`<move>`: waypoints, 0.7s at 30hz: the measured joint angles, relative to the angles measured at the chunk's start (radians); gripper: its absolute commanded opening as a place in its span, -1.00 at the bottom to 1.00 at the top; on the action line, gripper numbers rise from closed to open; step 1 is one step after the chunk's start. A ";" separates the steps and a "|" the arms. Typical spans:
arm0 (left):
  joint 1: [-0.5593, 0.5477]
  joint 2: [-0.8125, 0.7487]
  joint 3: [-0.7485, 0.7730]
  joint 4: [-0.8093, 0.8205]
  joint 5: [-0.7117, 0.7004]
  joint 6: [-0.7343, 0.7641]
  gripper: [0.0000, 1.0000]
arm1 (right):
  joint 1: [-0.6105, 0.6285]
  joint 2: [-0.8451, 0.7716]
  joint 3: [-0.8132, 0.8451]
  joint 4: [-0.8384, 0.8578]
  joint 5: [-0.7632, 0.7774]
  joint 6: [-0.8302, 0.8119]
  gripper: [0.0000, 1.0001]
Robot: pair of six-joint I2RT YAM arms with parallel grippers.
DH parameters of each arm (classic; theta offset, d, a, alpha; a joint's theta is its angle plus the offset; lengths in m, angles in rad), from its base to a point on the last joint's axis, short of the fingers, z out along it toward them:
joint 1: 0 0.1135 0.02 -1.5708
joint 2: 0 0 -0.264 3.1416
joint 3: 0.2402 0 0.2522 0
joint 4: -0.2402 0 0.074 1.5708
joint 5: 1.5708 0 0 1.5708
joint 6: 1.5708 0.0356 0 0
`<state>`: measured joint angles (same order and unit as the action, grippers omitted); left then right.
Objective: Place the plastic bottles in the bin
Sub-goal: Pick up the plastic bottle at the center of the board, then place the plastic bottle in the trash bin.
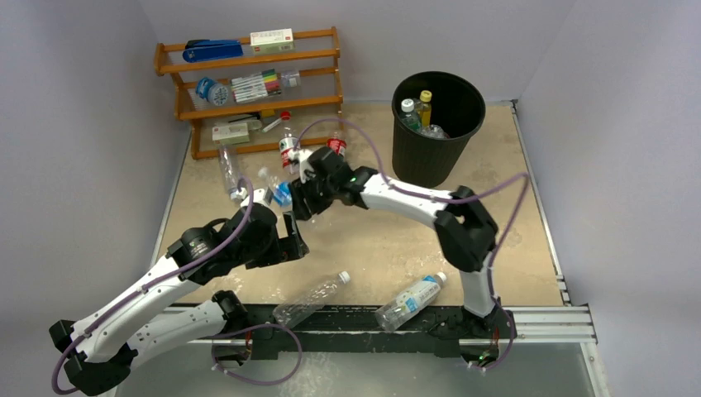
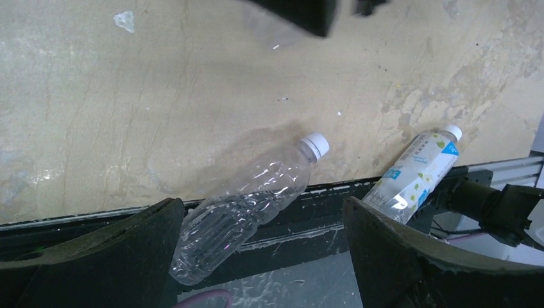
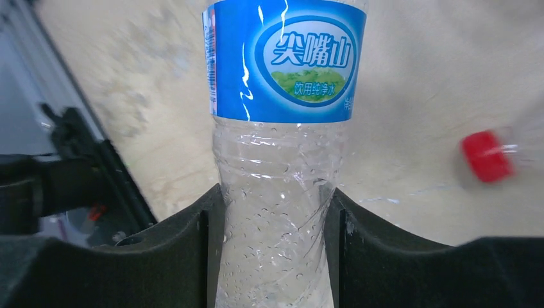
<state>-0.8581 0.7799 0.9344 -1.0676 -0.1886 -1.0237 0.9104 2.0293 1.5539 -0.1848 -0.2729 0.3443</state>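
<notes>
Right wrist view is showing me the right gripper (image 3: 274,202) gripping the blue-labelled bottle (image 3: 285,61), jaws pressing its clear body from both sides. I am judging the grasp made. The next move is calling for a lift and a swing to the bin (image 1: 426,157), at one o'clock on the table. Only the top view is showing that bin. The left wrist view is adding the left gripper (image 2: 262,208), gaping wide and holding nothing, facing a clear bottle (image 2: 269,183) and a white-labelled bottle (image 2: 420,170) at six o'clock.
</notes>
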 measured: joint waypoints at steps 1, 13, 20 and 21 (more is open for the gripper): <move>0.000 0.000 0.000 0.005 0.006 0.003 0.90 | -0.011 -0.047 -0.003 -0.004 0.003 -0.004 0.02; -0.002 0.104 -0.101 0.119 0.117 0.061 0.90 | -0.374 -0.568 0.069 -0.066 0.051 -0.083 0.09; -0.043 0.223 -0.116 0.145 0.146 0.109 0.89 | -0.731 -0.555 0.166 -0.097 0.062 -0.120 0.09; -0.061 0.240 -0.116 0.151 0.147 0.112 0.89 | -0.755 -0.539 0.166 -0.101 0.060 -0.121 0.09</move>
<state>-0.9192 1.0195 0.8181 -0.9165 -0.0414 -0.9115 0.1555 1.4902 1.7203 -0.2859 -0.2134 0.2234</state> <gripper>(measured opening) 0.946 0.550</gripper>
